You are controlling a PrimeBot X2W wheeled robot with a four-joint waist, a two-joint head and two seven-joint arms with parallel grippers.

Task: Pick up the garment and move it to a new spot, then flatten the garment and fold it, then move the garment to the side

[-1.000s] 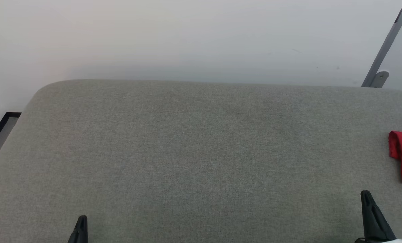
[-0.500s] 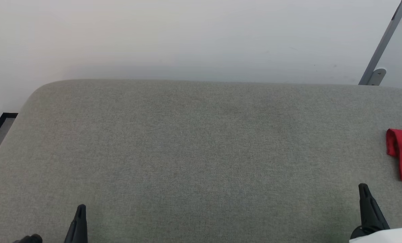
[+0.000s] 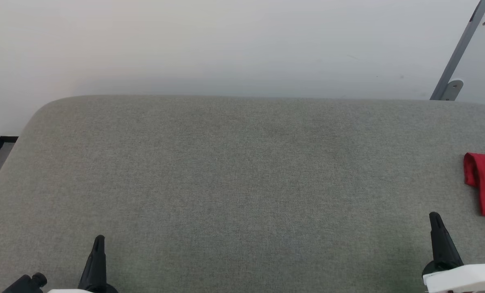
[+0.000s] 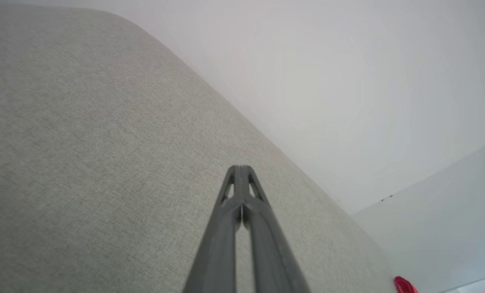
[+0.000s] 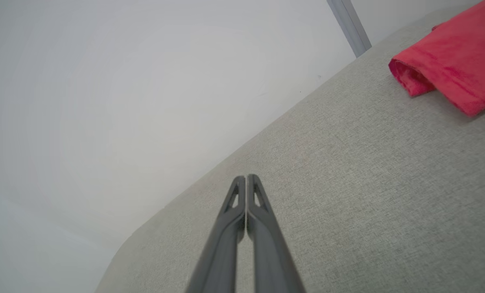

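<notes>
Both grippers reach further up the head view than a second ago, by more than the slight camera shift accounts for, and a white forearm now shows behind the right one. The left gripper [image 4: 239, 169] has its fingers pressed together and holds nothing. It is raised over the grey bench [image 3: 242, 171], clear of the fabric. The right gripper [image 5: 246, 178] is likewise closed and empty. The garment [image 3: 484, 183] lies at the bench's right end, apart from the right gripper, its red cloth doubled over.
</notes>
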